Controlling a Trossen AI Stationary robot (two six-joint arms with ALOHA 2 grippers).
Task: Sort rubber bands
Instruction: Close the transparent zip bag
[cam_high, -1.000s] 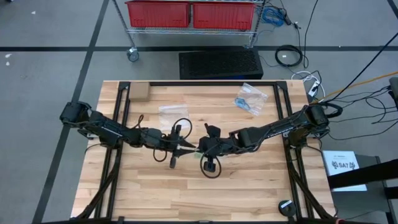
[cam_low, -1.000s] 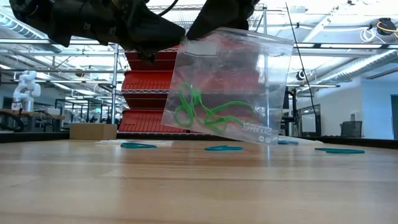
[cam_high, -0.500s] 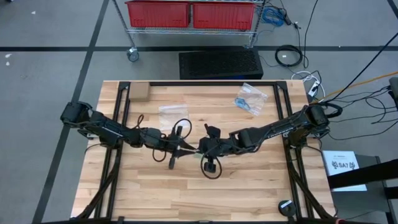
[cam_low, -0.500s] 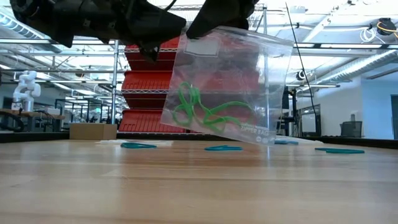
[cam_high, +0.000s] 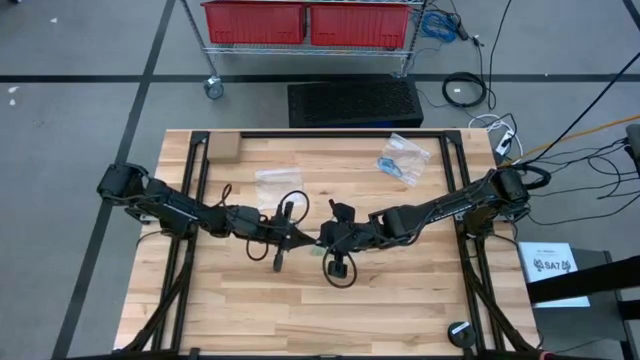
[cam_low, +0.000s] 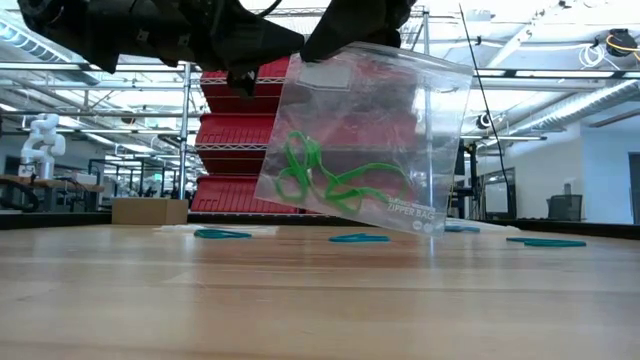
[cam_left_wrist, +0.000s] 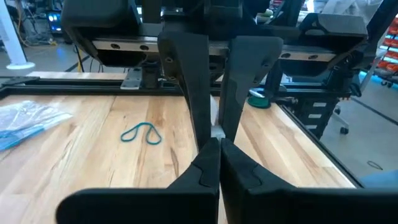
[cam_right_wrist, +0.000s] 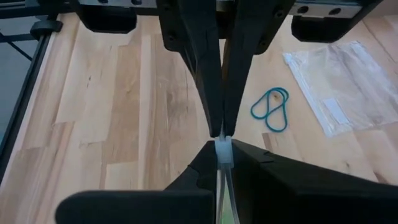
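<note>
A clear zip bag (cam_low: 380, 120) with bright green rubber bands (cam_low: 325, 180) inside hangs over the table's middle, clear of the wood. My left gripper (cam_high: 306, 240) comes from the table's left and is shut on the bag's top edge. My right gripper (cam_high: 324, 241) comes from the right and is shut on the same edge, tip to tip with the left one. Teal rubber bands (cam_low: 222, 234) lie loose on the table behind the bag; one (cam_left_wrist: 141, 133) shows in the left wrist view and one (cam_right_wrist: 270, 111) in the right wrist view. My left gripper pinches the bag's top edge (cam_left_wrist: 216, 132) between its two fingers, coming nearly level from the table's left. Only a sliver of plastic shows at its fingertips. The bag hangs below, tilted, clear of the table. My right gripper pinches the bag's top edge (cam_right_wrist: 222, 153) between its two fingers, slanting down from the table's right. The clear plastic runs down from the fingertips. The bag hangs below them, off the table.
A clear bag with blue bands (cam_high: 403, 160) lies at the far right of the table. An empty clear bag (cam_high: 277, 180) lies at the far middle, and a small cardboard box (cam_high: 226, 148) at the far left. Red bins (cam_high: 305, 22) stand beyond the far edge.
My left gripper has shut on the bag's top edge next to my right gripper. The bag stays hanging in the same place, its lower left corner swung slightly.
</note>
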